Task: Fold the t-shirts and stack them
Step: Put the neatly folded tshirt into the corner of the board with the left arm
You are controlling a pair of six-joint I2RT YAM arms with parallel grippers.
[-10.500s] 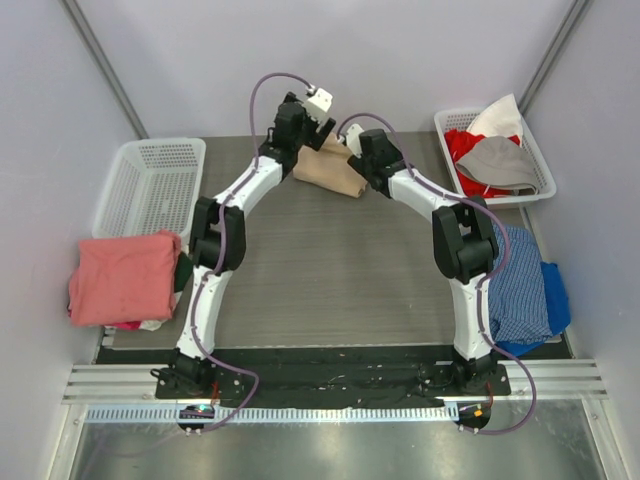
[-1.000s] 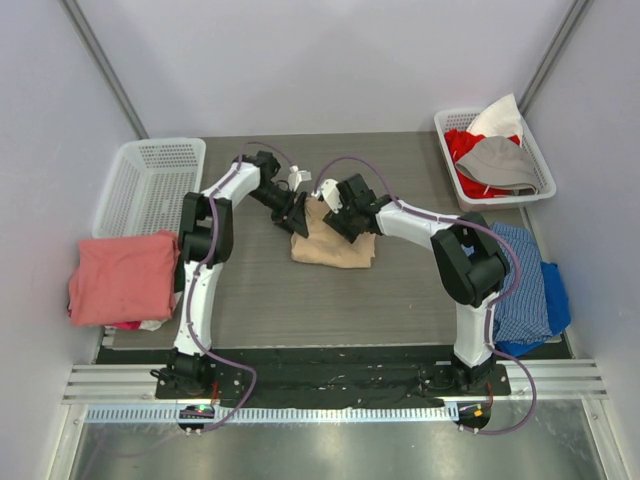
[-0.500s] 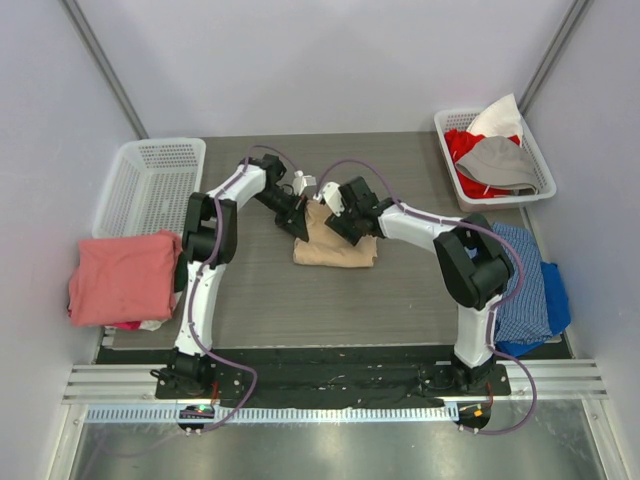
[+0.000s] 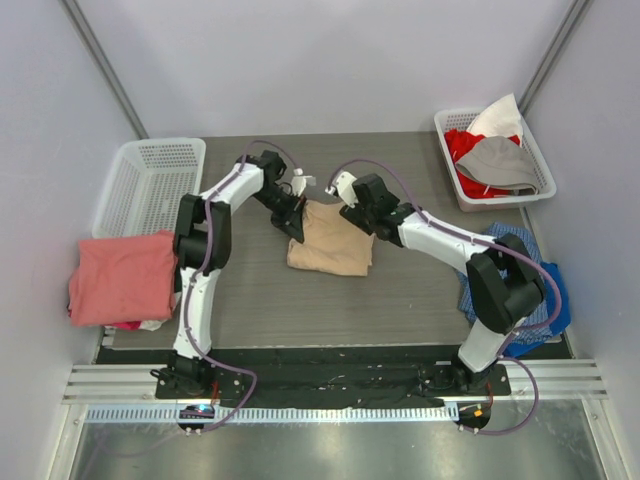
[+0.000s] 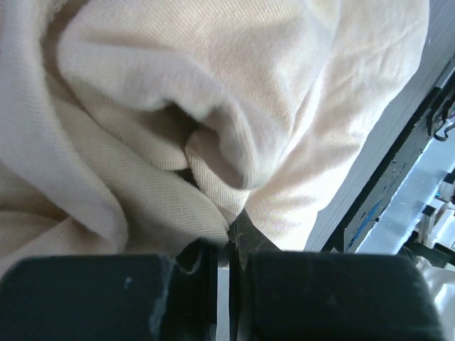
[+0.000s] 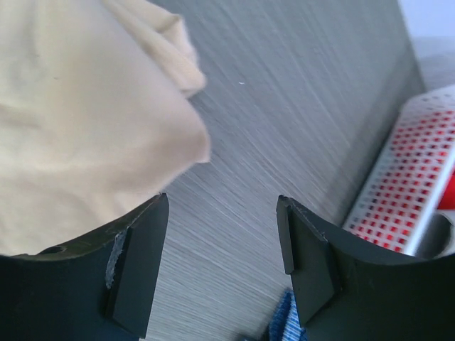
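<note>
Left gripper (image 5: 229, 245) is pressed tight, pinching a fold at the left edge of the tan t-shirt (image 4: 330, 240), which lies bunched at mid-table. Right gripper (image 6: 220, 263) hangs just off the shirt's far right corner, jaws spread, only bare table (image 4: 400, 290) between them. Nearer the bases, the salmon-pink t-shirt (image 4: 122, 277) sits folded at the left edge, and a blue checked cloth (image 4: 515, 290) drapes over the right. Further back, a white basket (image 4: 120, 190) stands far left; the far-right basket (image 4: 447, 150) holds red, grey and white garments.
</note>
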